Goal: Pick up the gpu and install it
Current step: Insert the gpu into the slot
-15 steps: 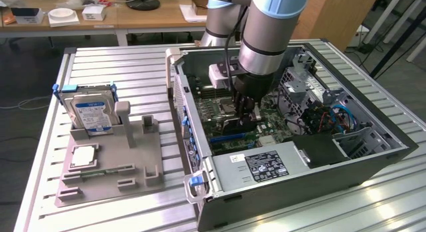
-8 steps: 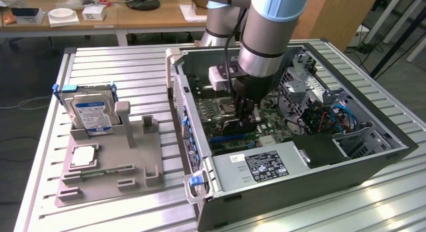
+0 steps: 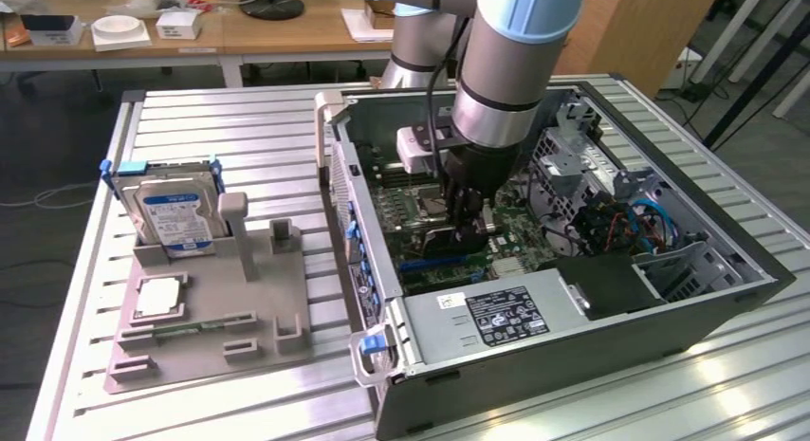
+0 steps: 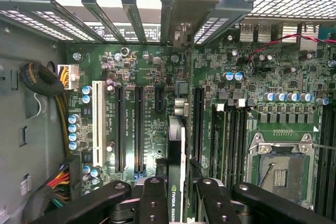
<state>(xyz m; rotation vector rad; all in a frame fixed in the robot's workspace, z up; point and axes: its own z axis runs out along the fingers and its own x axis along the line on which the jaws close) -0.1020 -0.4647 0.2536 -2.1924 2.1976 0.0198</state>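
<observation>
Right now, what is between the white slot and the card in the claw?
In the wrist view, two long black slots and a short black slot lie between the white slot and the card.

Edge-on gpu [image 4: 177,145] in the pincer [image 4: 178,186] (over the motherboard [image 4: 147,72])

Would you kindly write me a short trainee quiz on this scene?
1. True or false: the gripper is shut on the thin, flat, dark gpu.
2. Where is the gripper? A) inside the open black metal computer case; B) above a wooden desk; C) over the floor.
3. In the exterior view, the silver hard drive with blue-white label stands on the grey fixture at the case's ___.
Key: 1 true; 2 A; 3 left.
</observation>
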